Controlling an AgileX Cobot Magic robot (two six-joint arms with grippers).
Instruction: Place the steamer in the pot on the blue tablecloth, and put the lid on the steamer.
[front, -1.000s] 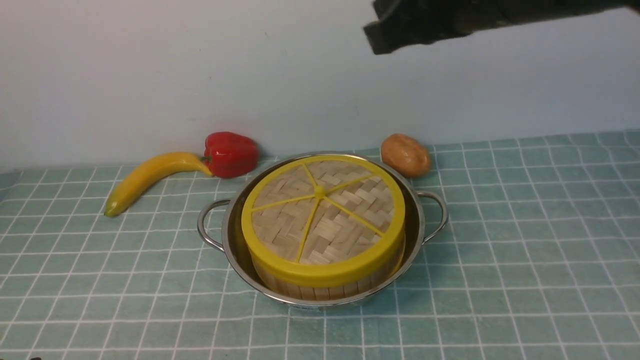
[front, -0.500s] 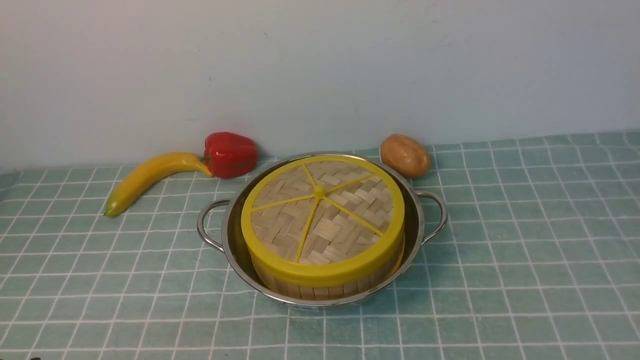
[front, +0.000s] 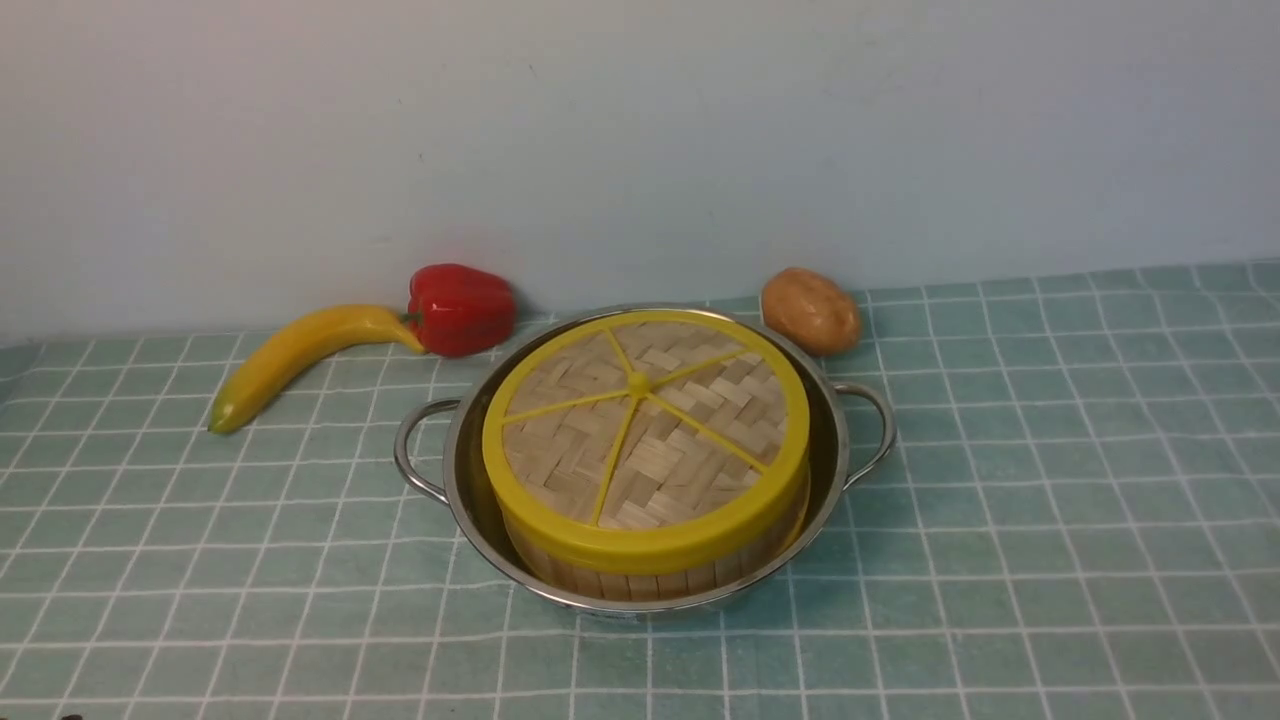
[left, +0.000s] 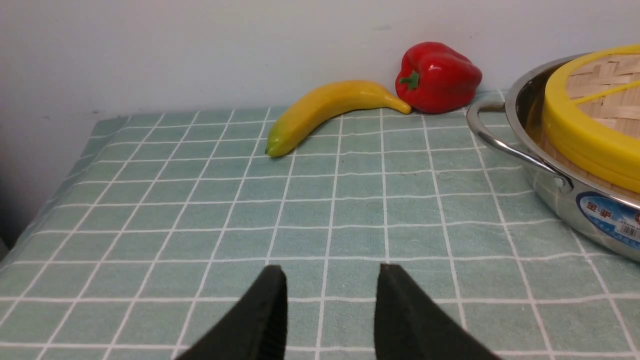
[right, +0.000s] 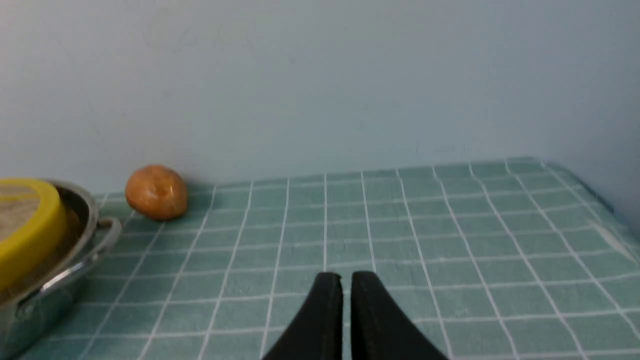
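pot (front: 830, 440): steel, two loop handles, sits mid cloth; sticker on its outer wall in left wrist view.
in pot: steamer (front: 640, 578), upright, only its slatted side shows below the lid; narrow gap to pot wall all round.
steamer contents: hidden by lid, can't tell.
lid (front: 640, 430): flat woven disc w/ yellow rim + spokes, seated on top of steamer, level, covers it fully.
blue tablecloth (front: 1050, 480): grid cloth under everything, runs to back wall.
banana (front: 300, 355): on cloth, behind-left of pot, apart from it; its tip touches the pepper.
red pepper (front: 460, 308): at the wall, just behind pot's left side.
potato (front: 810, 310): behind pot's right side, v. near rim, contact can't be told.
left gripper (left: 330, 280): seen only in left wrist view; jaws clearly parted, moderate gap, nothing between them, over bare cloth left of pot, well apart from handle.
right gripper (right: 346, 282): seen only in right wrist view; jaws nearly together, just a thin slit, holds nothing, over bare cloth right of pot.
arms: neither in front view.
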